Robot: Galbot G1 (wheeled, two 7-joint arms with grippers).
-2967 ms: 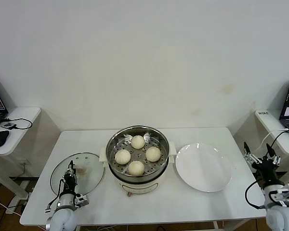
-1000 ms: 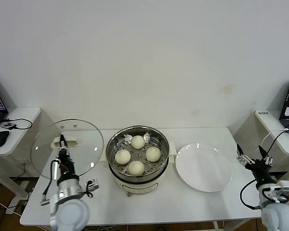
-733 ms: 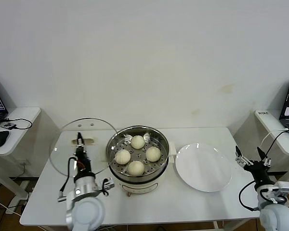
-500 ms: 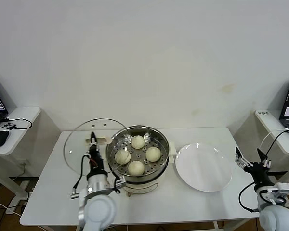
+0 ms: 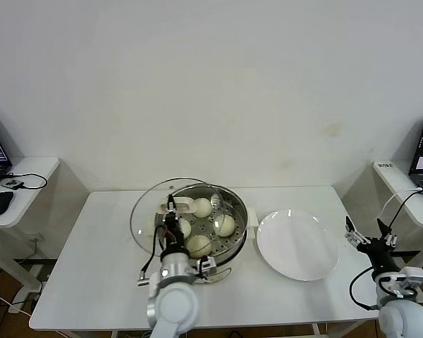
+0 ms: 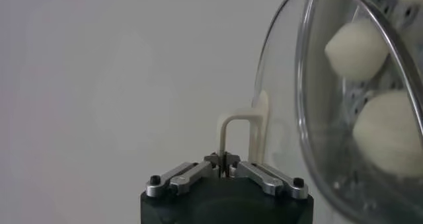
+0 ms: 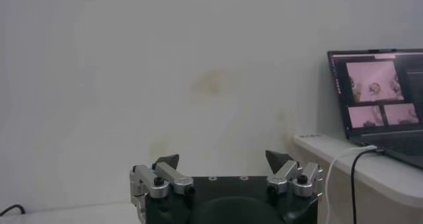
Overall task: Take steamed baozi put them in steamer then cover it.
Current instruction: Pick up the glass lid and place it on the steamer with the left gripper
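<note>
Head view shows our left claw clamped on the handle of the glass lid, which hangs tilted and off-centre. The steamer with four buns sits just to the claw's right; our right claw waits wide open, well apart.

No text, label, brand or number can be read on anything here
</note>
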